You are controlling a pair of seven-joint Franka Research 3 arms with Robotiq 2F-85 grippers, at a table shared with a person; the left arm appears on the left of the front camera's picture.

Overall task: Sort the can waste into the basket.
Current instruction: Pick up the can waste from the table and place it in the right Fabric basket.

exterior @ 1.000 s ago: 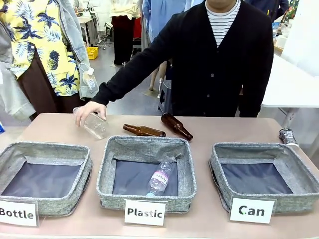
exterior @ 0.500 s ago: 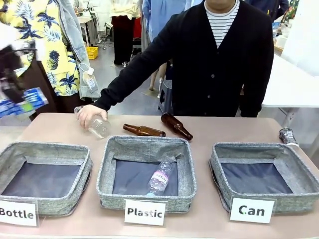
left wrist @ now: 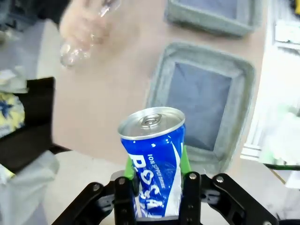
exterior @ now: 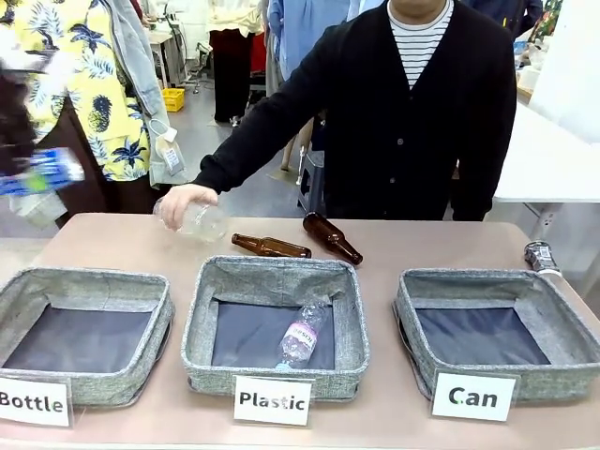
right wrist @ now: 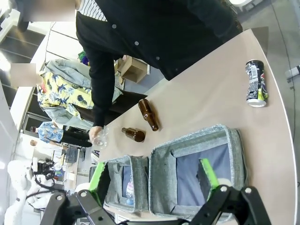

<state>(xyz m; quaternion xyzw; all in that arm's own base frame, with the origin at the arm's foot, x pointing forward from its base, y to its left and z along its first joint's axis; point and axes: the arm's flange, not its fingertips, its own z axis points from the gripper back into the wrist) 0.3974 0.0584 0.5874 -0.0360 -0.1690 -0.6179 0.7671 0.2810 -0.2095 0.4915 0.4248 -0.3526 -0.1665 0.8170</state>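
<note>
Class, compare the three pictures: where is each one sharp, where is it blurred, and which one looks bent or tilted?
Front view: the blue can at upper left is motion-smeared; the Can card reads sharp. Left wrist view: that can, in the left gripper, is crisp; the person's hand is blurred. Right wrist view: rolled sideways, the edge of the table bowed by the wide lens.

Left pincer grips blue can. Big white letters run up its side: "PO" is clear, the rest is partly hidden by the pincer. A small line beside them starts "ION".

White cards along the worktop edge:
- "Bottle" card, nearest that pincer
- "Plastic" card, next
- "Can" card, farthest

Label on the clear bottle behind "Plastic" card is too small to read.
</note>
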